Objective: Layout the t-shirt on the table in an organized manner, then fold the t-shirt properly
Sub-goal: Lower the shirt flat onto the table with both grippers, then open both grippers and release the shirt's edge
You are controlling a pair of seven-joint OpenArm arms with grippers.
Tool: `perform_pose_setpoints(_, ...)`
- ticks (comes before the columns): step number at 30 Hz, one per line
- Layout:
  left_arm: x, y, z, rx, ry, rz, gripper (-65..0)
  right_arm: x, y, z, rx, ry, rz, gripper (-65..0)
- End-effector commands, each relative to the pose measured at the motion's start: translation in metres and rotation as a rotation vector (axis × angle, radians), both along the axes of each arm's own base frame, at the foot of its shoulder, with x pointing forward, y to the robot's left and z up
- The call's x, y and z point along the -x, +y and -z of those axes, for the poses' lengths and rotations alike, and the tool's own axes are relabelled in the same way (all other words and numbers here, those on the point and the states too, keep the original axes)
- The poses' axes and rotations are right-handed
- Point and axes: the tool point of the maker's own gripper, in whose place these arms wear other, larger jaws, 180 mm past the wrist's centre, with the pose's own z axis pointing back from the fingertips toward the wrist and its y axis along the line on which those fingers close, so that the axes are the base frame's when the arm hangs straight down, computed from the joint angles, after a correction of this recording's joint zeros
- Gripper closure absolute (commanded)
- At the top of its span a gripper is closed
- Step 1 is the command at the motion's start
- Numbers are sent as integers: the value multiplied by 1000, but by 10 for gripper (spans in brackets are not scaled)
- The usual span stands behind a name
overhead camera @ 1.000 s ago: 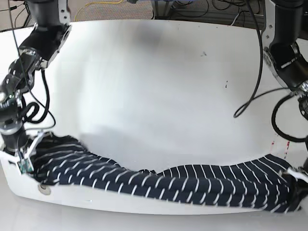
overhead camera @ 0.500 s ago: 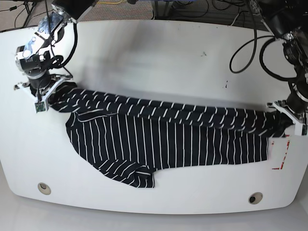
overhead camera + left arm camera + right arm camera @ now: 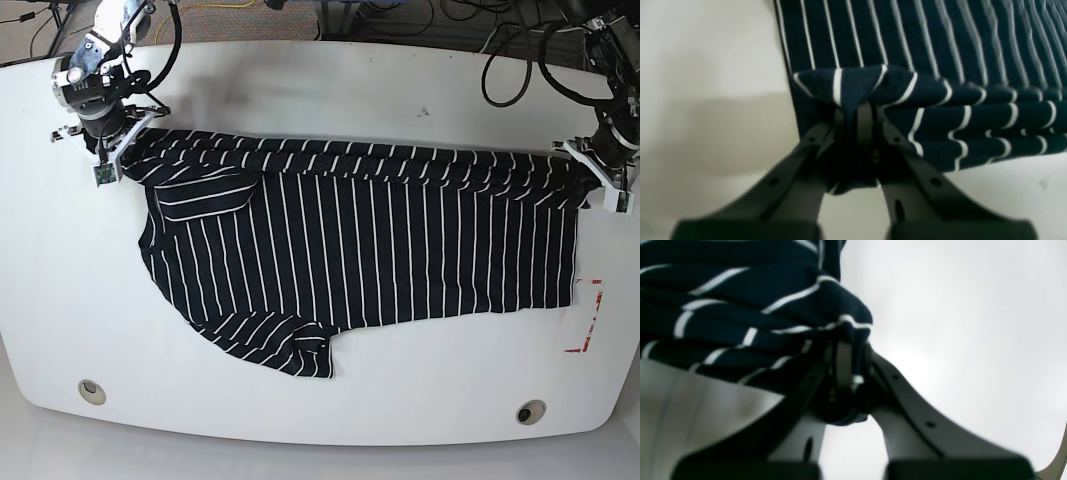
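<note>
T-shirt (image 3: pixel 370 245) dragged farther up table (image 3: pixel 320 90), both pincers clamped.

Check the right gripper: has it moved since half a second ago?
Yes. The right gripper, shut on the t-shirt, has moved toward the table's far edge, away from the near grommet hole.

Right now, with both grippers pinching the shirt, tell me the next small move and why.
Probably lower both arms and let go. The left gripper and right gripper are each shut on a far corner of the t-shirt, which already lies mostly spread on the table. Only the held edge is bunched, and a sleeve near the front is crumpled.
</note>
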Motion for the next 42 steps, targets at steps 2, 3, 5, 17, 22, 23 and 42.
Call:
perform_pose_setpoints(2,-1,17,-7,-36,-11,-17,0,10,-11,0,37,23,20,-2)
perform_pose_setpoints(3,0,19,-7,-40,-6,-17,0,12,-11,2,35,30,21,-2)
perform_pose_setpoints(5,5,22,-2,-40,14,-20,0,17,-11,6,31,45,22,-2)
perform_pose_setpoints(17,18,31,7,-62,72,-12,-10,38,-6,21,14,106,32,-162)
perform_pose_setpoints(22,30,32,15,-64,107,-11,-154,42,-3,24,2,112,42,-349)
perform_pose_setpoints(23,33,32,16,-64,115,-11,-189,45,-3,25,0,122,42,-374)
perform_pose_setpoints(42,51,46,-21,-187,91,5,-362,70,-3,29,13,175,38,-430)
